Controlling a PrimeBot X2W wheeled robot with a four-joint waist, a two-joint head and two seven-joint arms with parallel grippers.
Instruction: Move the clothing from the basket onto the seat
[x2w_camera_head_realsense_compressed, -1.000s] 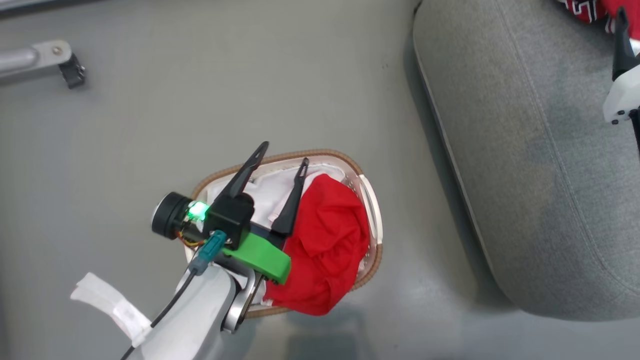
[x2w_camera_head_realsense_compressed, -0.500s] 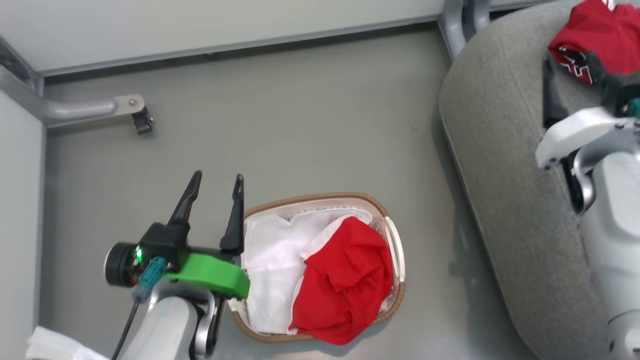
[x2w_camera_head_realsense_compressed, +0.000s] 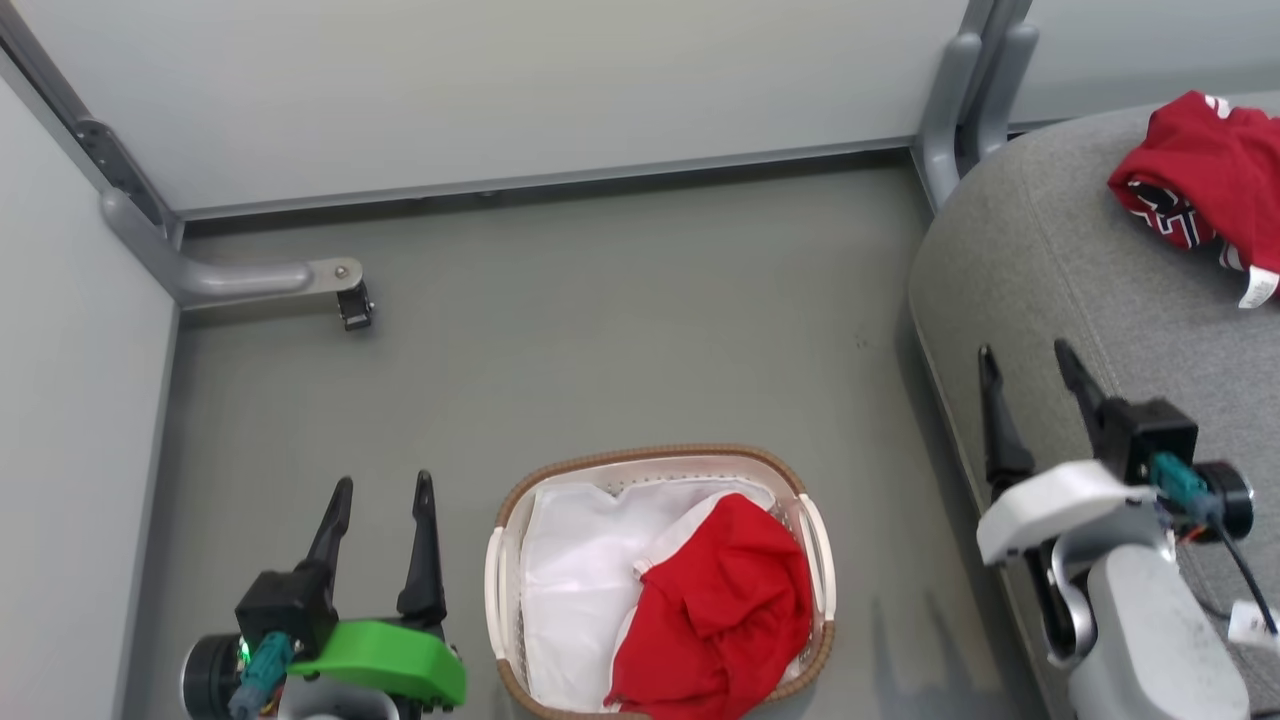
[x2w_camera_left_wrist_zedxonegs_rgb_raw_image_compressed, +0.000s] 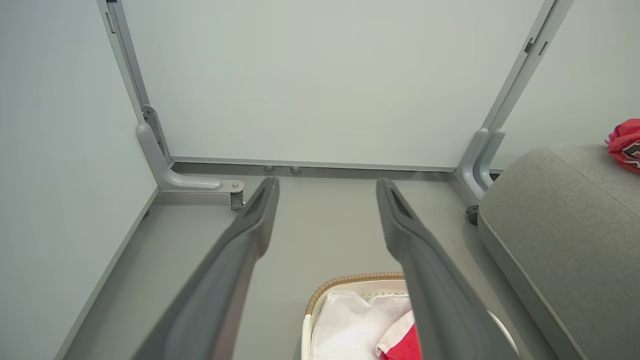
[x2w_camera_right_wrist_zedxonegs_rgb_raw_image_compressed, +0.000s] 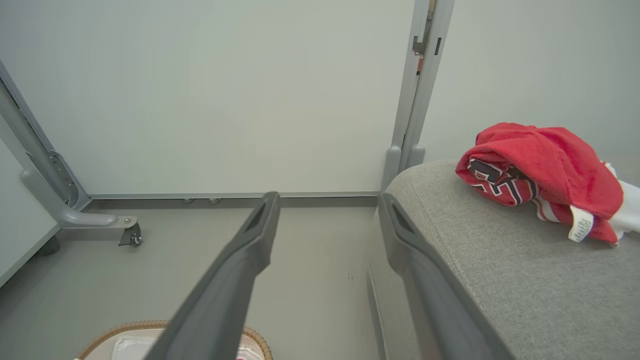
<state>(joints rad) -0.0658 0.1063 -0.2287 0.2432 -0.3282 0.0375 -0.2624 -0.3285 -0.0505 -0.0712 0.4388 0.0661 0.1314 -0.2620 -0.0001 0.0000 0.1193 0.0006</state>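
Basket (x2w_camera_head_realsense_compressed: 650, 455) stands on the floor (x2w_camera_head_realsense_compressed: 600, 330) and serves as reference. Plain red garment (x2w_camera_head_realsense_compressed: 720, 610) lies bunched inside it, on the side toward the seat (x2w_camera_head_realsense_compressed: 1050, 300), with the white lining (x2w_camera_head_realsense_compressed: 580, 560) bare on the other side. Numbered jersey (x2w_camera_head_realsense_compressed: 1200, 170) lies on the seat, well apart from the basket; judged delivered. Left gripper (x2w_camera_head_realsense_compressed: 383, 482) hovers just beside the basket, away from the seat, fingers apart, empty. Right gripper (x2w_camera_head_realsense_compressed: 1024, 350) hangs at the seat's edge nearest the basket, fingers apart, empty. Judgement: both are held clear to leave the garment unobstructed.

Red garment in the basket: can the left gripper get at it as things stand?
Probably yes: the left gripper is open beside the basket, the red garment lies uncovered on top, nothing between.
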